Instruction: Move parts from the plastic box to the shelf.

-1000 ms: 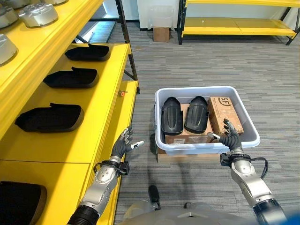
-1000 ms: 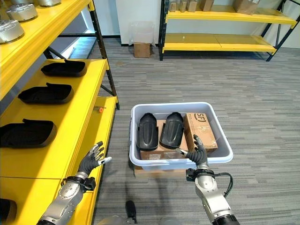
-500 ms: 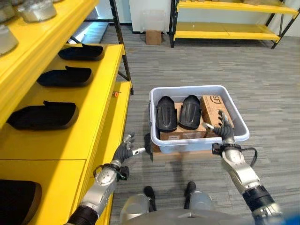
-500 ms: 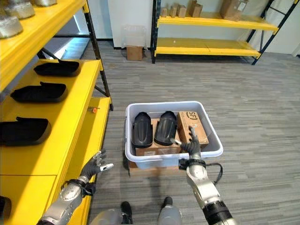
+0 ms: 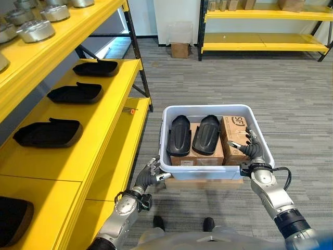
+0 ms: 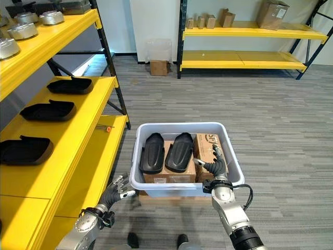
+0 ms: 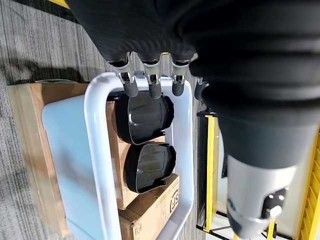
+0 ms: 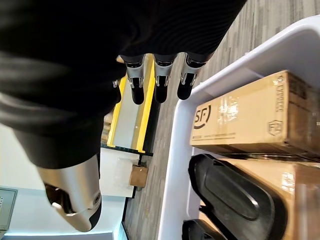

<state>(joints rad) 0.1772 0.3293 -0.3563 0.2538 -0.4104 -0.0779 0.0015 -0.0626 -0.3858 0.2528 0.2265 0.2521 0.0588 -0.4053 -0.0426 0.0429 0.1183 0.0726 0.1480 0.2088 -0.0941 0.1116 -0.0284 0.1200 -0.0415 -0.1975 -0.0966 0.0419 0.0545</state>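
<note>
You have one plastic box (image 5: 260, 139) holding two black parts (image 5: 179, 135) (image 5: 206, 134) and two cardboard boxes (image 5: 235, 136) (image 5: 197, 155). You can count four more black parts (image 5: 48, 133) (image 5: 74, 92) (image 5: 95, 67) on the yellow shelf (image 5: 99, 125).

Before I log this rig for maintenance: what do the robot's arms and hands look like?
Both arms are silver-grey metal with rounded segments. The left hand and right hand have silver fingers with dark tips, and a dark ribbed cover wraps the back of each hand and wrist. A dark band circles the right forearm lower down.
</note>
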